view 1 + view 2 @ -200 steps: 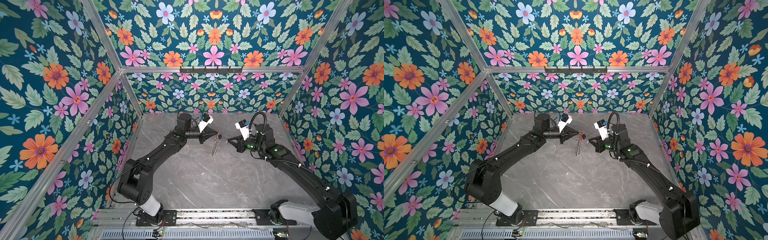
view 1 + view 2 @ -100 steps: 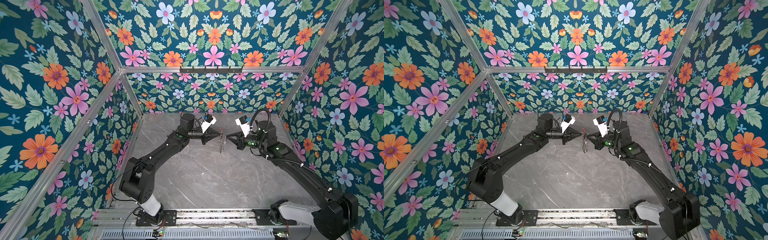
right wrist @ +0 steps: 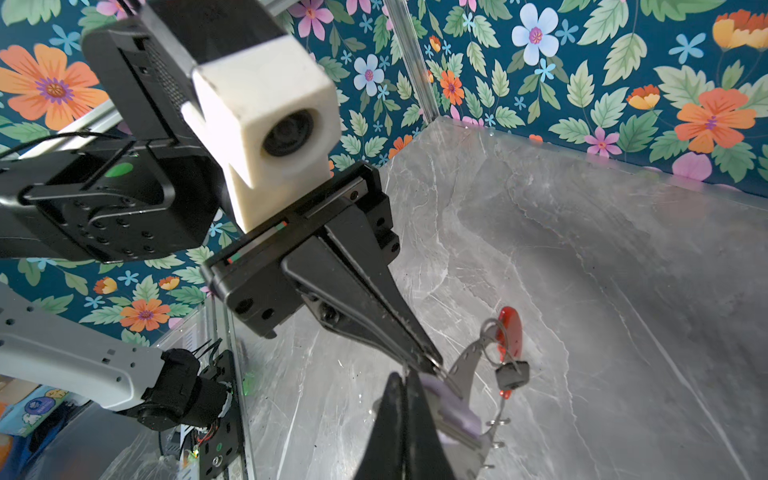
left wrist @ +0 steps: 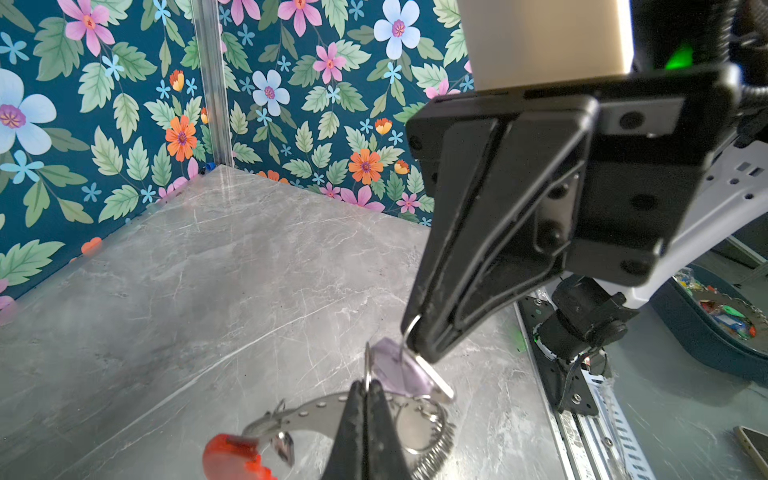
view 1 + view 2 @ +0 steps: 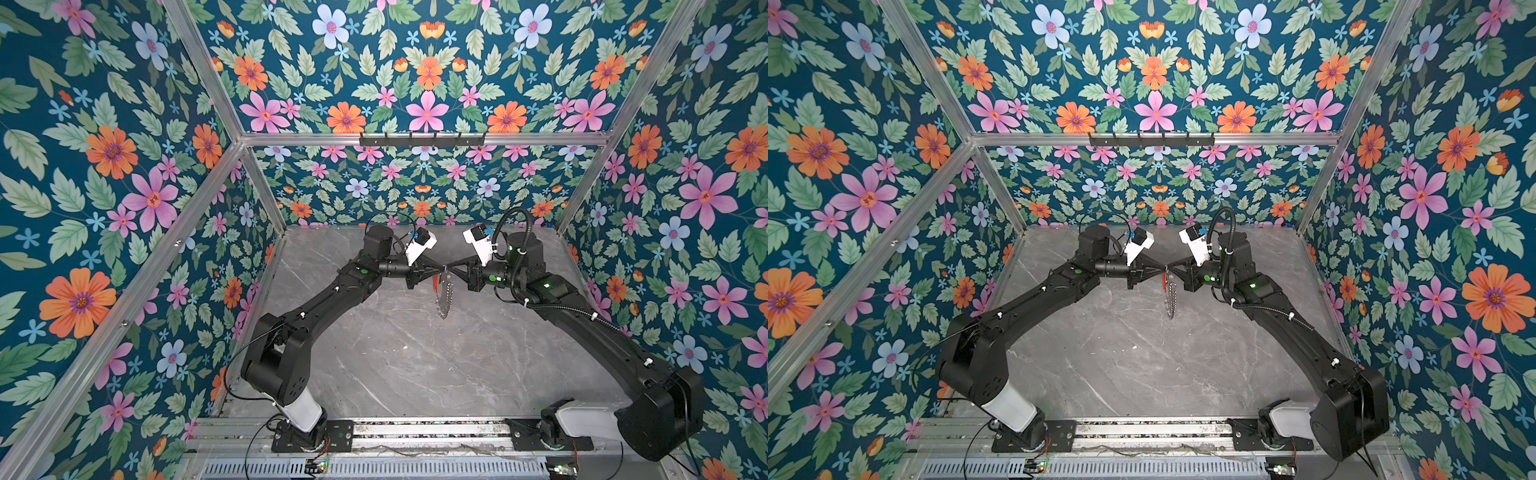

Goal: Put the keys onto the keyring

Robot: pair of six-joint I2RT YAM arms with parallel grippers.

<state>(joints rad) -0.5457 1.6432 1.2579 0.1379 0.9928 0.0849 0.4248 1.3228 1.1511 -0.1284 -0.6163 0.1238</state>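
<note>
The keyring (image 5: 444,296) (image 5: 1170,296) hangs in the air over the back of the table, with its red section (image 4: 232,457) (image 3: 510,328) at one side. My left gripper (image 5: 439,270) (image 4: 365,384) is shut on a thin silver ring at the keyring's top. My right gripper (image 5: 452,268) (image 3: 405,380) is shut on the keys (image 4: 399,370) (image 3: 453,411), a lavender tag with a silver blade. The two grippers' tips meet almost nose to nose, and the keys touch the keyring's silver plate (image 4: 307,411). A dark piece (image 3: 513,374) dangles beside the red section.
The grey marble table (image 5: 415,365) lies below both arms. A black hook rail (image 5: 422,140) crosses the back wall. Floral walls and aluminium posts (image 5: 262,187) close in three sides. A metal rail (image 5: 415,428) runs along the front edge.
Both grippers have closed in on each other. The left carried the hanging keyring rightward and the right brought the keys leftward, so their tips now meet.
</note>
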